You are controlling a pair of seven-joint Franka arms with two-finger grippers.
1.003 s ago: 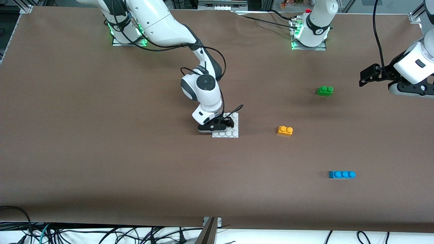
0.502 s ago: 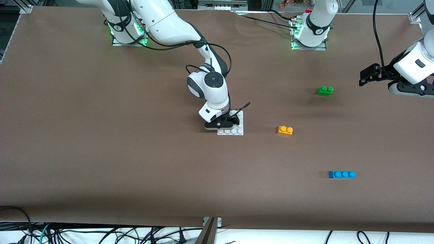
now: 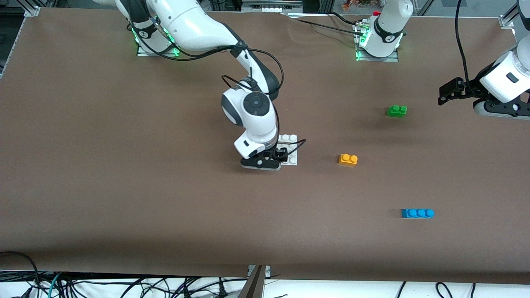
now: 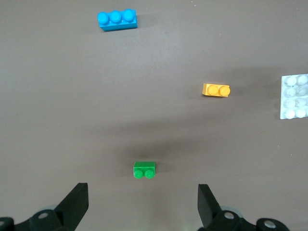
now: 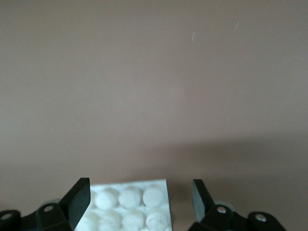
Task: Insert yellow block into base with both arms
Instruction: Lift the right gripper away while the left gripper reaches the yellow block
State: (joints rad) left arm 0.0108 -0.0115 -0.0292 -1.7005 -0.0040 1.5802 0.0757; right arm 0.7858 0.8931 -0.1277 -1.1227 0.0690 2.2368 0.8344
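Yellow block (image 3: 348, 159) lies untouched beside base (image 3: 289, 150). Right gripper (image 3: 276, 156), fingers spread, straddles base edge; left gripper (image 3: 449, 92) waits open. Advise steadying base before pressing.

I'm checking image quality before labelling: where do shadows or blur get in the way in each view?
Front view: even light, sharp; a soft shadow lies under the right gripper at the base.
Left wrist view: a broad faint shadow around the green brick; the yellow block is crisp.
Right wrist view: the base's studs look soft, the table featureless.
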